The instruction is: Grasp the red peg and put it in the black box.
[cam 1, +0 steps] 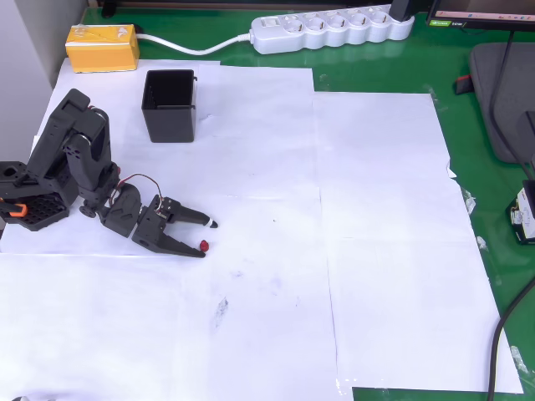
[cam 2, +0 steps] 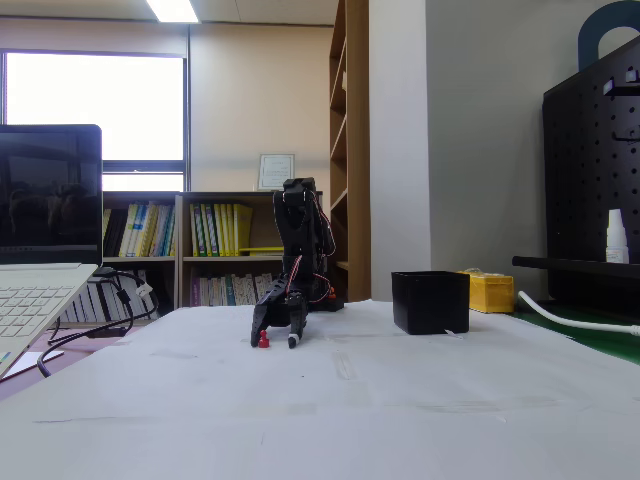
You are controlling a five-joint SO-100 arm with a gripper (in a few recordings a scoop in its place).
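While you looked down through the overhead view, your arm (cam 1: 71, 167) sat at the 9 o'clock side of the white paper sheets (cam 1: 376, 251) covering the green table (cam 1: 468, 75), reaching toward 4 o'clock. Its fingers (cam 1: 206, 236) stood apart, one tip at (cam 1: 211, 223), and they clamped nothing. The red peg (cam 1: 203, 245) lay on the paper touching, or nearly touching, the tip of the lower finger, just at 5 o'clock of the gap. The black box (cam 1: 170, 105) stood upright and open-topped at 12 o'clock of the fingers, well apart from them. A yellow block (cam 1: 102, 47) lay at 10 o'clock of the box near the table's edge, and a white power strip (cam 1: 334, 29) ran along the top edge at 1 o'clock.

When you turned to the fixed view, the arm (cam 2: 303, 240) rose in the middle with its fingers (cam 2: 277, 340) pointed down onto the paper (cam 2: 350, 400), spread apart. The red peg (cam 2: 263, 340) rested on the paper beside the left fingertip, at 9 o'clock of the gap. The black box (cam 2: 430, 302) stood at 3 o'clock of the fingers, well apart, with the yellow block (cam 2: 491, 292) just behind it at its right. A laptop (cam 2: 45, 240) stood at the 9 o'clock edge.
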